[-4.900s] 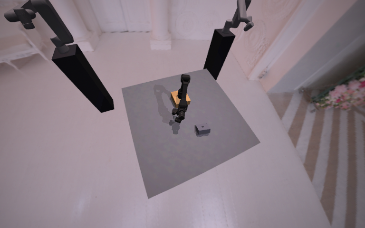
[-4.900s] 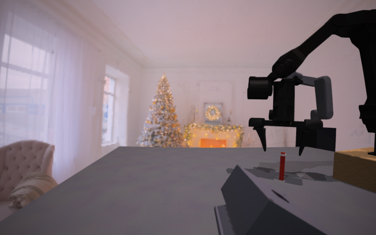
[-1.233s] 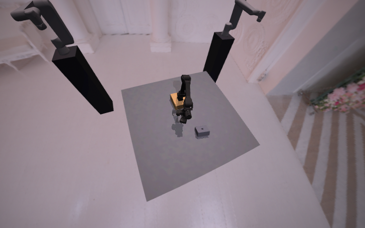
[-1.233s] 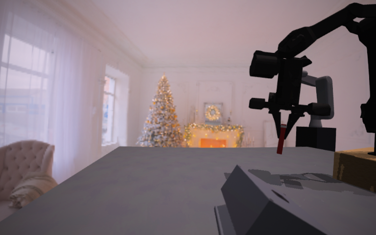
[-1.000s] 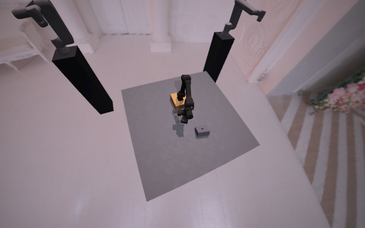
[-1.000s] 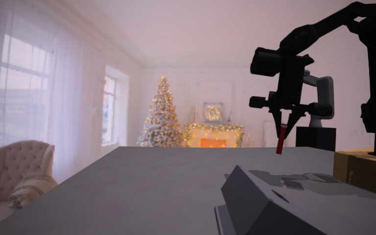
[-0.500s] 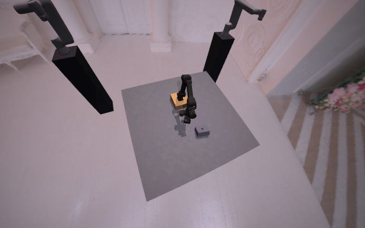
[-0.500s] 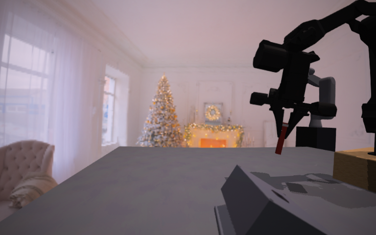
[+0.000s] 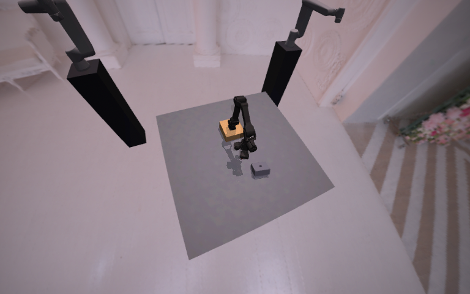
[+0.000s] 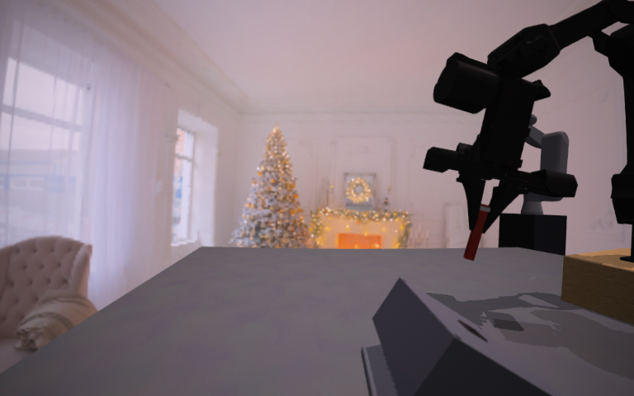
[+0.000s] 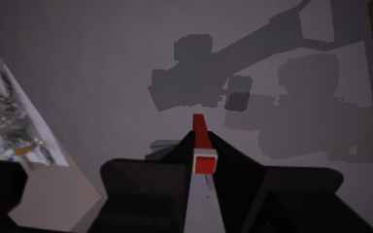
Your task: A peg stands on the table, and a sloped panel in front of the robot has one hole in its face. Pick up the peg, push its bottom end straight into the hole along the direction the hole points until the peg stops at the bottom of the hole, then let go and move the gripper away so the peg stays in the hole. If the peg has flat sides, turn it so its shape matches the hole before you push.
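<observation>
My gripper (image 10: 484, 212) (image 11: 200, 135) (image 9: 243, 152) is shut on a red peg (image 10: 475, 235) (image 11: 200, 131) with a square cross-section. It holds the peg near its top, tilted, in the air above the grey table (image 9: 207, 193) (image 10: 234, 303). The sloped grey panel (image 9: 260, 169) (image 10: 420, 327) stands on the table in front of the arm. Its face has one dark hole (image 9: 260, 166) (image 10: 472, 330). The peg hangs above and behind the panel in the exterior view, clear of it. In the wrist view only a dim edge of the panel (image 11: 162, 145) shows left of the fingers.
The arm stands on a wooden base block (image 9: 228, 133) (image 10: 598, 285) behind the panel. Two black pillars (image 9: 103, 100) (image 9: 280, 72) with camera arms stand at the table's back corners. The arm's shadow (image 11: 233, 87) lies on the table.
</observation>
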Robot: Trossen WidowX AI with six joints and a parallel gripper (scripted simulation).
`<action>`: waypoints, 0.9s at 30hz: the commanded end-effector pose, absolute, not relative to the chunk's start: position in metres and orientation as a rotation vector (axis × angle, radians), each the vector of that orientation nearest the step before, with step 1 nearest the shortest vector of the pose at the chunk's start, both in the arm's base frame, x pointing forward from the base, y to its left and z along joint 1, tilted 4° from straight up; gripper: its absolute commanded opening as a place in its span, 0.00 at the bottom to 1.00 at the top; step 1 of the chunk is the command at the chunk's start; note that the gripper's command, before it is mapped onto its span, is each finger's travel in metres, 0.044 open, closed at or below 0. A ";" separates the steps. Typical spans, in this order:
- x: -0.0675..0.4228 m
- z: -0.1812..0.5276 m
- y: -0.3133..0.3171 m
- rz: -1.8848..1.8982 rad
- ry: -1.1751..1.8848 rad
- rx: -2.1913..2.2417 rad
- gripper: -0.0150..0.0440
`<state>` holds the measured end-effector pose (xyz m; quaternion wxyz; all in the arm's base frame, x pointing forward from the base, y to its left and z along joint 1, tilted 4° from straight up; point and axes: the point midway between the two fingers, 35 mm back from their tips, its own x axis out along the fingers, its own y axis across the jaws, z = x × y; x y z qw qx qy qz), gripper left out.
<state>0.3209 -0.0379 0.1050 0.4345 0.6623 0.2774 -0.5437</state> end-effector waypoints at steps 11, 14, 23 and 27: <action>0.331 0.111 -0.020 -1.285 0.671 1.631 0.25; 0.332 0.112 -0.016 -1.270 0.670 1.627 0.25; 0.337 0.116 -0.003 -1.227 0.664 1.617 0.25; 0.339 0.118 0.002 -1.207 0.662 1.612 0.25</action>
